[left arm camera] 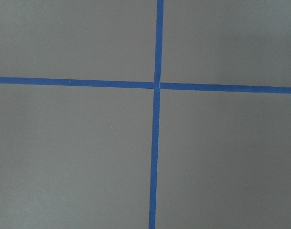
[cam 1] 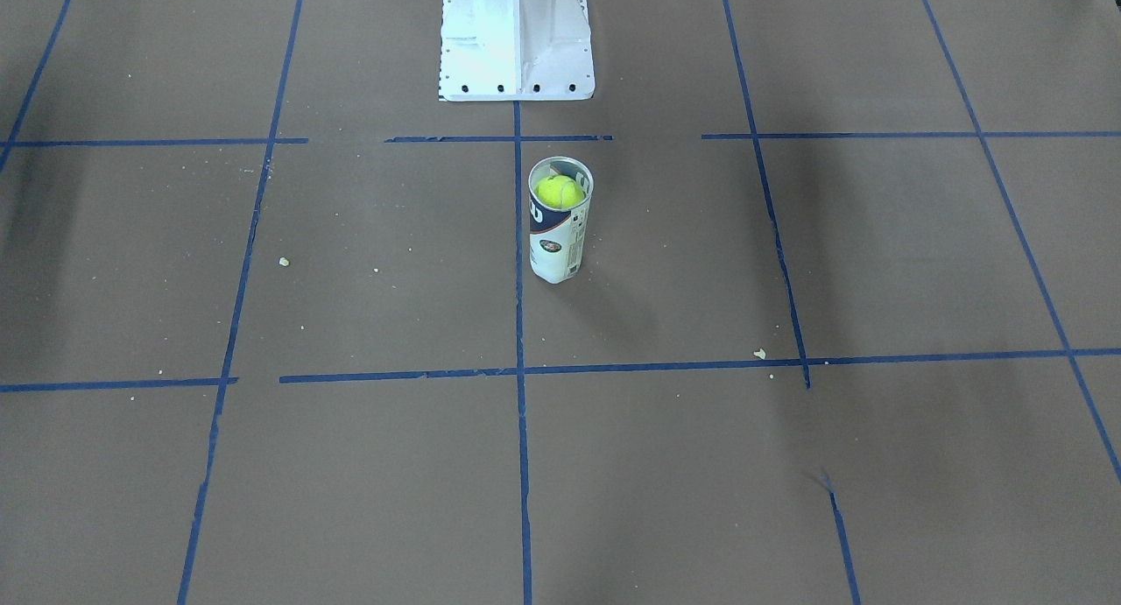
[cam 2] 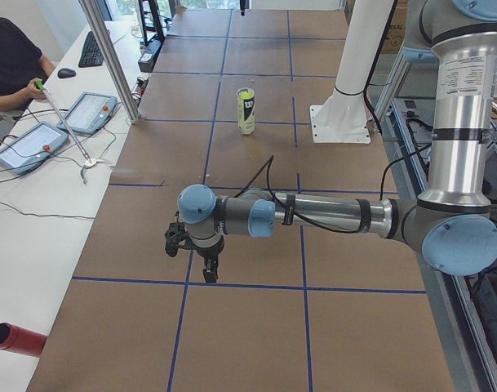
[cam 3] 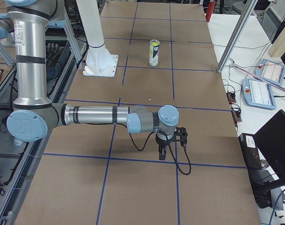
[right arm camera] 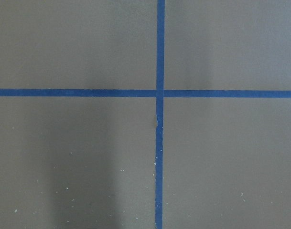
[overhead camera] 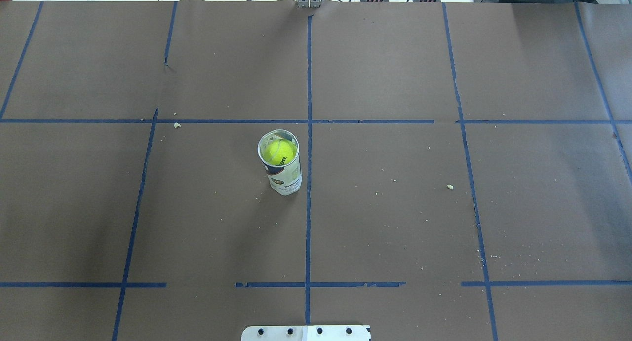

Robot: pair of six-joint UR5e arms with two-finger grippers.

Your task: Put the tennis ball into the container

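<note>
The clear container [cam 1: 557, 248] with its navy-and-white label stands upright near the table's middle, close to a blue tape line. The yellow-green tennis ball [cam 1: 559, 191] sits inside it, just below the rim, and shows through the open top in the overhead view as the ball [overhead camera: 280, 152] in the container [overhead camera: 286, 181]. My left gripper [cam 2: 208, 276] hangs over the table's left end, far from the container [cam 2: 246, 114]. My right gripper [cam 3: 162, 155] hangs over the right end, equally far from the container [cam 3: 154, 57]. Whether either is open or shut I cannot tell. Both wrist views show only brown table and blue tape.
The white pedestal base [cam 1: 517, 53] stands at the robot's side of the table, behind the container. Blue tape lines grid the brown table [overhead camera: 395, 208]. An operator [cam 2: 7, 61] with tablets sits beyond the far edge. A red cylinder [cam 2: 11, 337] lies off the table.
</note>
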